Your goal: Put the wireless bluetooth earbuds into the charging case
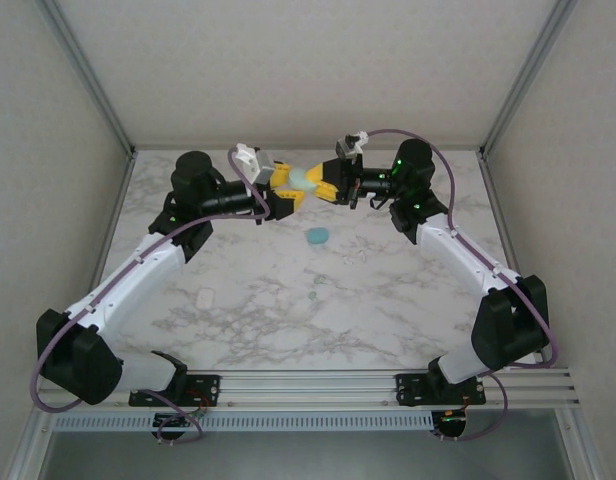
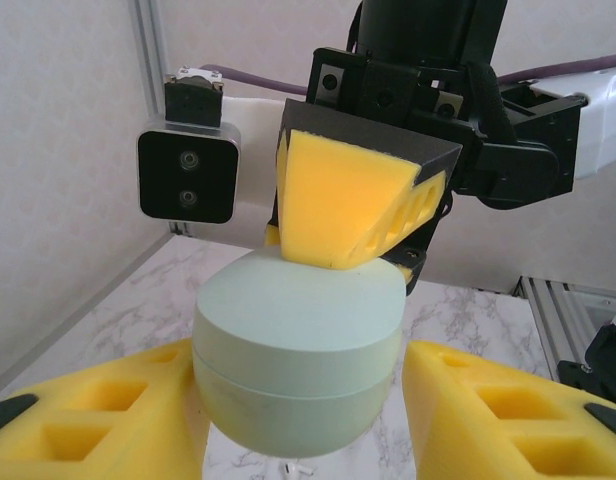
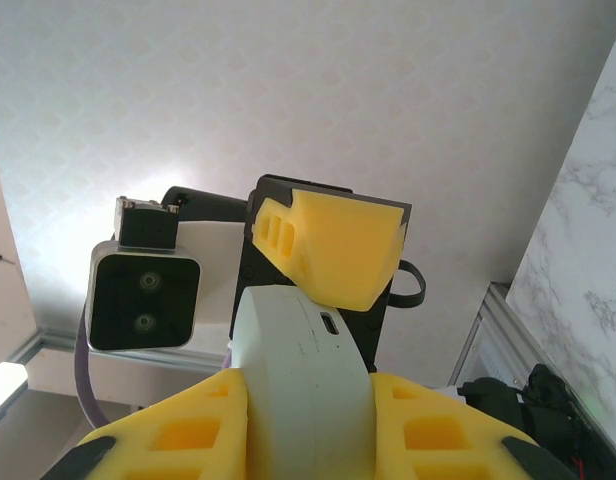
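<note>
The charging case (image 1: 306, 180) is a pale mint round pillbox, closed and held in the air over the back of the table. My right gripper (image 1: 326, 186) is shut on it; in the right wrist view the case (image 3: 298, 360) sits edge-on between the yellow pads of this gripper (image 3: 303, 425). My left gripper (image 1: 288, 188) faces it from the other side. In the left wrist view the case (image 2: 298, 350) lies between the left gripper's (image 2: 303, 405) fingers, touching the left pad with a gap at the right pad. A white earbud (image 2: 293, 468) lies on the marble below.
A teal rounded piece (image 1: 316, 236) lies on the marble table (image 1: 248, 320) just in front of the grippers. Tiny white bits (image 1: 356, 255) lie to its right. Metal frame posts and walls close in the back and sides.
</note>
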`<state>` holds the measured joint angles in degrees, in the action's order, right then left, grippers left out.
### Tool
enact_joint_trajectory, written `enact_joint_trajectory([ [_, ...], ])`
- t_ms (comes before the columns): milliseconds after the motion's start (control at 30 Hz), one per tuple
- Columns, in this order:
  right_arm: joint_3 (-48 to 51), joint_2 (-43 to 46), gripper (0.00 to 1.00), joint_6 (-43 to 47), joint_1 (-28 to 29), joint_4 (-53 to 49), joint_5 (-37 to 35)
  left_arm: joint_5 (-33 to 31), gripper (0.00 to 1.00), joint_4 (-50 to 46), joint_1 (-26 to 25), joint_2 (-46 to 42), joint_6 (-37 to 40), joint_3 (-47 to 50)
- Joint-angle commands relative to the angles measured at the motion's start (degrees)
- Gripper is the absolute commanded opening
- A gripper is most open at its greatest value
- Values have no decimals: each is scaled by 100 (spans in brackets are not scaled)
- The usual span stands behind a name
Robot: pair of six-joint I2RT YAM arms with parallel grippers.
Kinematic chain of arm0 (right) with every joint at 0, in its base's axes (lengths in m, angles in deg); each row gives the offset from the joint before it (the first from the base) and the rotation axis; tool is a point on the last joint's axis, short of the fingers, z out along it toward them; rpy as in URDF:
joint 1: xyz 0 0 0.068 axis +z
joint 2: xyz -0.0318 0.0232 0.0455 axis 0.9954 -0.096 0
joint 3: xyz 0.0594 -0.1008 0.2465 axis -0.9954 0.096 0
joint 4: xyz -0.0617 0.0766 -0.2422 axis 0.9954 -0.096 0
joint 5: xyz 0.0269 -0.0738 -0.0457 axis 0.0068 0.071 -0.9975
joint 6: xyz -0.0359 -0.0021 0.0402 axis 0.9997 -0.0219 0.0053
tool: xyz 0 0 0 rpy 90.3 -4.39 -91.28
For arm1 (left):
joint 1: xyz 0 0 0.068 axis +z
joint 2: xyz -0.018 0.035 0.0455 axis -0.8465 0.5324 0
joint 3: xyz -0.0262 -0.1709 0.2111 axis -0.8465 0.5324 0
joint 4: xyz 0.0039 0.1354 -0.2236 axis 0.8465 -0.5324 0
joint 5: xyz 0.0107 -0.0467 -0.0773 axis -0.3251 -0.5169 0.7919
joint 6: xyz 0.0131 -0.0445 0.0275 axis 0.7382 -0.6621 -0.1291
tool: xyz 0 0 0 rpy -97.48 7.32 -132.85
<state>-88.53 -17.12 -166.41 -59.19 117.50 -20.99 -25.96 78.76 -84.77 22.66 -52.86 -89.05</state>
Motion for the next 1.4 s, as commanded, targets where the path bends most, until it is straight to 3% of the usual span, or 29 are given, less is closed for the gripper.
enact_joint_trajectory([
  [0,-7,30,15,82,43,67,38,182,51,-115,-66,30,76,-236],
  [267,-51,20,15,241,79,-172,27,186,51,-178,-75,73,102,-289],
  [800,-176,20,20,476,99,-546,-68,179,39,-795,-110,98,458,-415],
  [1133,-985,378,52,2927,67,-3650,-738,34,34,-725,-169,-5,331,-192],
  [1367,-1400,815,60,5090,30,-5586,-2065,-221,32,-545,-276,-187,201,197],
])
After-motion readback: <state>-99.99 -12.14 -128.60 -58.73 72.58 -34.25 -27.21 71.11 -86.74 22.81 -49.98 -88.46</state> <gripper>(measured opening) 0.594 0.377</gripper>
